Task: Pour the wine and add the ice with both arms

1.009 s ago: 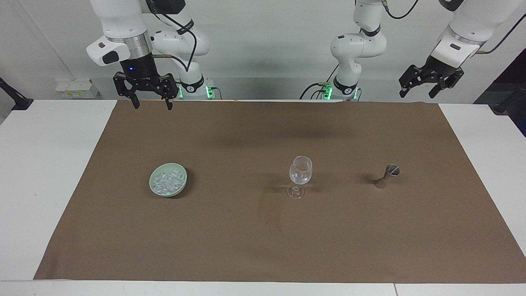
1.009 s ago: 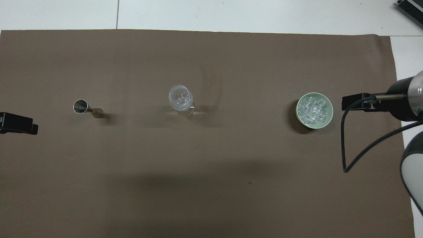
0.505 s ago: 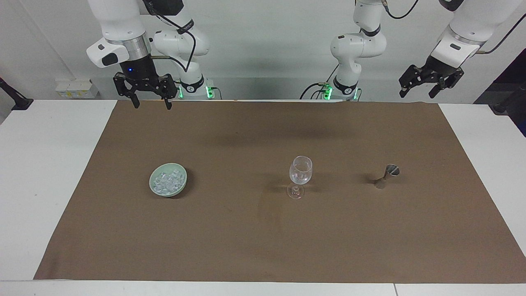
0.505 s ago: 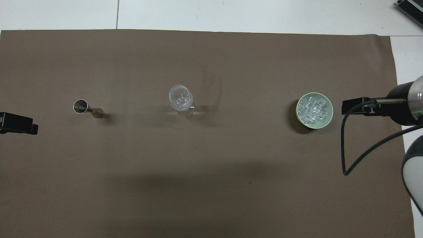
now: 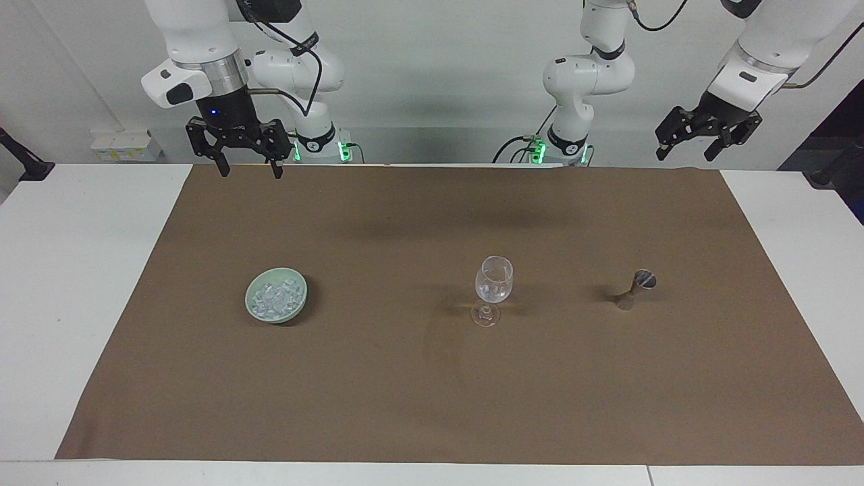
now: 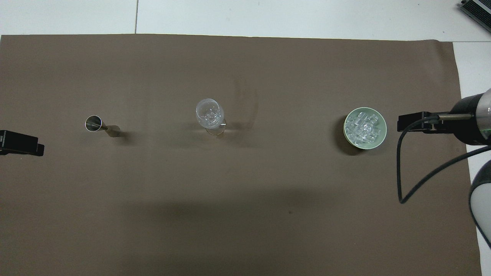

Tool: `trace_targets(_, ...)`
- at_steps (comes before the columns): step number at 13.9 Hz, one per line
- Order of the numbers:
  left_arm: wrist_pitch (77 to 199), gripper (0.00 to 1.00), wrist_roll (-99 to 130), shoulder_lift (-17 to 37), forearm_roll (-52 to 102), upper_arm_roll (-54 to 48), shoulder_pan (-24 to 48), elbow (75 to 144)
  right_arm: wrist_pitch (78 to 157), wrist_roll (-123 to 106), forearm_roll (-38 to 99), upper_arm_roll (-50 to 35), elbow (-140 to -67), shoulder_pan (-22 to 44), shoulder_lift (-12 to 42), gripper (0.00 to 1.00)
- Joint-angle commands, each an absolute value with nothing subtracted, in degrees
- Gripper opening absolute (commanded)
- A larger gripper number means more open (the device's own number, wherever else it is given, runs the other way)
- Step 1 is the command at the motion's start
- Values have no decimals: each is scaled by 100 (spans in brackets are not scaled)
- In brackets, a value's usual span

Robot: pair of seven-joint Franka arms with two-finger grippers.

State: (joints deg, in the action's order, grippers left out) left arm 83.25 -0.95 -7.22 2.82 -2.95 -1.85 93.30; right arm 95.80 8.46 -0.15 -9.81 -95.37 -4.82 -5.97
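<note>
Ice: we see it heaped in the green bowl on the brown mat, toward the right arm's end of the desk.
Glass: upright at mid-mat, small clear lumps visible in its cup.
Jigger: toward the left arm's end.
Right claw: raised, fingers apart, empty; in the facing view the bowl lies at about 6 o'clock from it, so we judge this arm nearer.
Left claw: waits high, fingers apart.

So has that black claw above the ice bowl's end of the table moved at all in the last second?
Hardly: the right gripper has stayed at the same height, its fingertips still against the brown mat edge nearest the robots.
</note>
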Motion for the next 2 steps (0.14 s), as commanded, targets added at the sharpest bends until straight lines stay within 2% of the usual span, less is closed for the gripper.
trace_targets(1, 8209, 100, -105, -773, 237, -264, -141, 9290, 9659, 748, 149, -958, -9449, -475, -545, 100)
trace_targets(2, 8218, 100, -105, -765, 237, -255, -141, 9290, 9633, 730, 149, -967, -9448, -466, -545, 100)
